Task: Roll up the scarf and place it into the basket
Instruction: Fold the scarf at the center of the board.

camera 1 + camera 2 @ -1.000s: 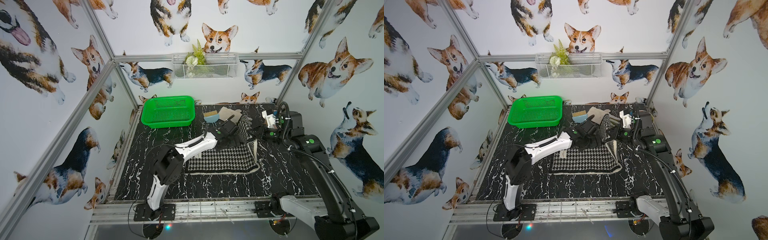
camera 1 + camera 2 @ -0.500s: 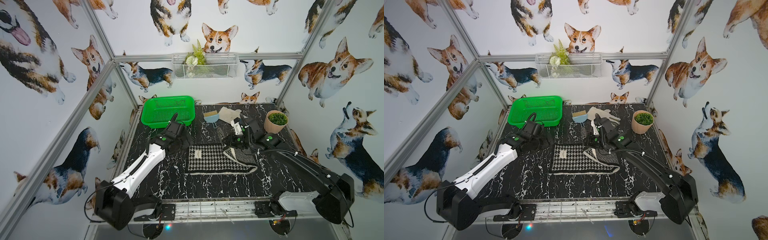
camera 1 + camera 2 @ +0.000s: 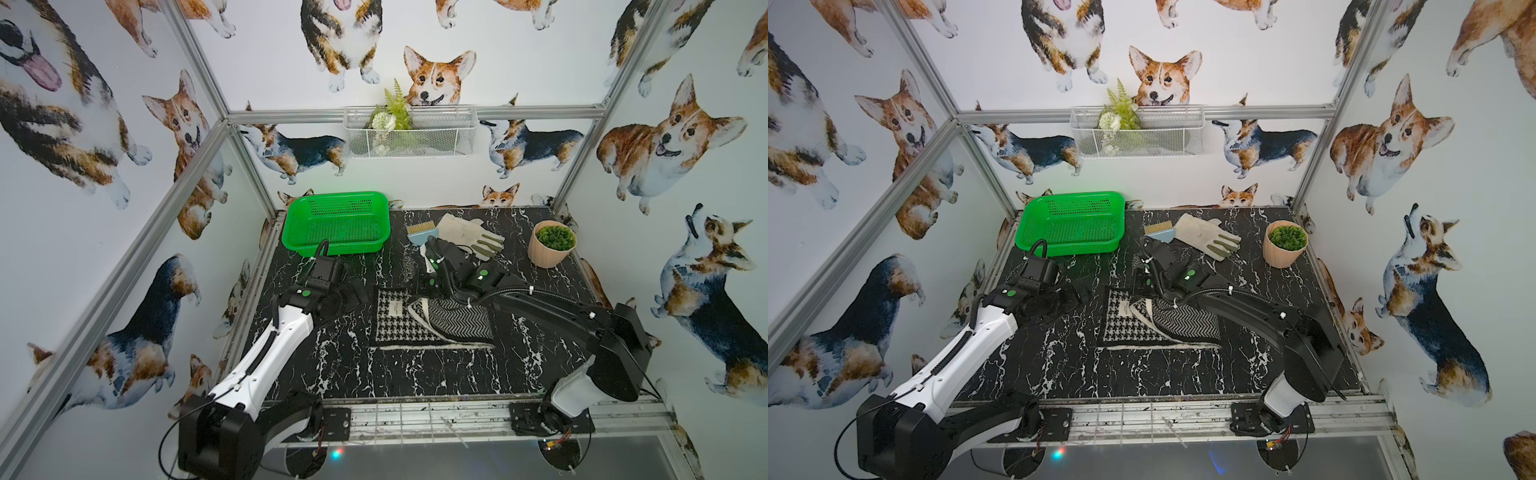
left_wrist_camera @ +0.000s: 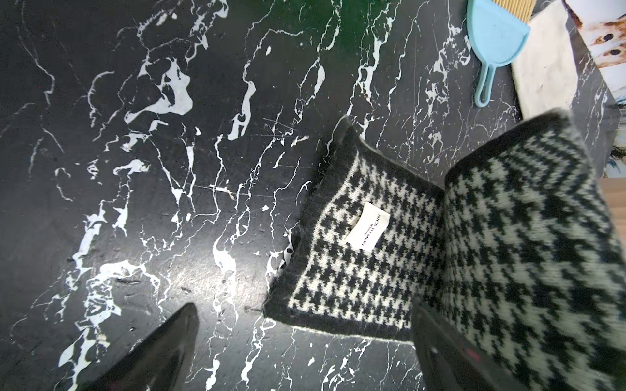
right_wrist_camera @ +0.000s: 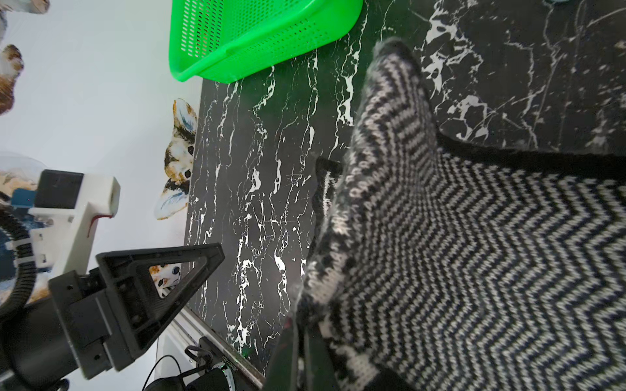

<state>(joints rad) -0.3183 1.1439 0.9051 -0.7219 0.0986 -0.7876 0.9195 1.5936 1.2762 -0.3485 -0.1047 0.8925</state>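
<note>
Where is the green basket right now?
In both top views the basket sits at the table's far left corner, empty, left of the blue brush and beyond the scarf.

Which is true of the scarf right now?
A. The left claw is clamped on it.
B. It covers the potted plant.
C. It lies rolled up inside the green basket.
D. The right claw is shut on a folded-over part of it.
D: the right claw pinches a fold of the scarf, herringbone face turned up; the left claw hangs open beside it.

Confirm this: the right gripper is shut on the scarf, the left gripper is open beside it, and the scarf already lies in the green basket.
Wrong on the last part. In both top views the scarf lies on the table, and the green basket holds nothing. The right gripper is shut on the scarf; the left gripper is open beside it.
</note>
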